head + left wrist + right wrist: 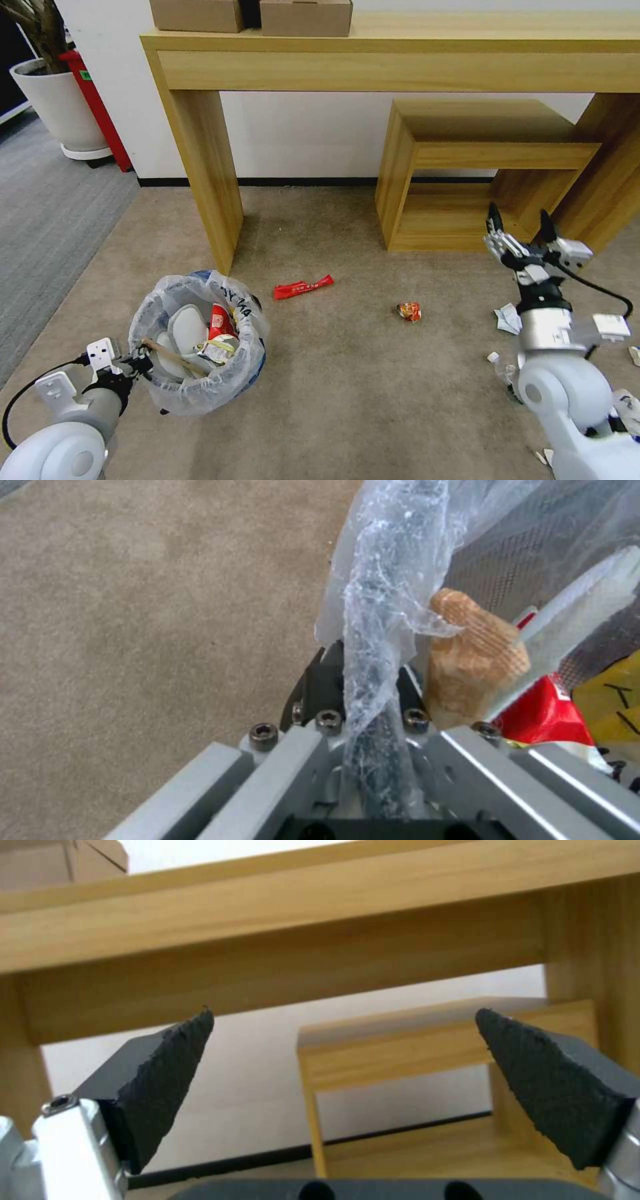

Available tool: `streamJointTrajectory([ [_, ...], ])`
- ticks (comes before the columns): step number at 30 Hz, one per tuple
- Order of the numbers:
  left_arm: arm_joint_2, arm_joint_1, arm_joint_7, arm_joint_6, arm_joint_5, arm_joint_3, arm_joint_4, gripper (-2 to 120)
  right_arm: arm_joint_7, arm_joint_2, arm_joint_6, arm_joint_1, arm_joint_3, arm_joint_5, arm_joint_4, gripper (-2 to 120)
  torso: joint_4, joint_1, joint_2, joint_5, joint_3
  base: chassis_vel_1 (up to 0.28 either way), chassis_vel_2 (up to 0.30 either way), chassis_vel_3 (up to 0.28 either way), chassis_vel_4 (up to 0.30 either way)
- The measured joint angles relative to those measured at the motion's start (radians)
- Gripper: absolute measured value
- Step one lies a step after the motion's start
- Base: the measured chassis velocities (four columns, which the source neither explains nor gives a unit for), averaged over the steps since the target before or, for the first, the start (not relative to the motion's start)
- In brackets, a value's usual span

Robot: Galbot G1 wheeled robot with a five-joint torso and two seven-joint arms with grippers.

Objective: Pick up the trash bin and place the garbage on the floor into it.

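Jaws of the left gripper (140,363), at the lower left of the head view, are closed on the bagged rim of the trash bin (200,393); the left wrist view shows the crinkled plastic bag (380,630) pinched between them. Jaws of the right gripper (520,230), raised at the right of the frame before the low wooden shelf (467,173), stand wide apart and hold nothing.

The bin sits on the beige carpet floor (347,387) beside the leg of the desk (207,167). It appears light and small; its liner is thin, soft and slippery, so a grip is judged safest where jaws clamp rim and bag together rather than loose film alone.

Contents of the bin: a wooden stick (170,357), a red wrapper (219,321), a yellow-marked packet and pale paper.

Garbage on the floor: a long red wrapper (303,287) near the middle of the frame, a small orange wrapper (409,311) to its right, and crumpled white paper (508,319) beside the right arm. These pieces look light and easily crushed.
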Motion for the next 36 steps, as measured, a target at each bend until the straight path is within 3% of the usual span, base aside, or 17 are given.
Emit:
streamJointTrajectory([
  [12, 0.013, -0.001, 0.002, -0.002, -0.007, 0.0, -0.01, 1, -0.002, 0.127, 0.068, -0.073, -0.019, -0.11, -0.01, 100, 0.0, 0.0, 0.0, 0.0001, 0.0, 0.0, 0.0, 0.0, 0.0],
  [36, 0.011, -0.008, 0.003, -0.002, -0.017, -0.002, 0.0, 1, -0.012, 0.124, 0.055, -0.059, -0.026, -0.149, -0.028, 98, 0.0, 0.0, 0.0, 0.0002, 0.0, 0.0, 0.0, 0.0, 0.0],
])
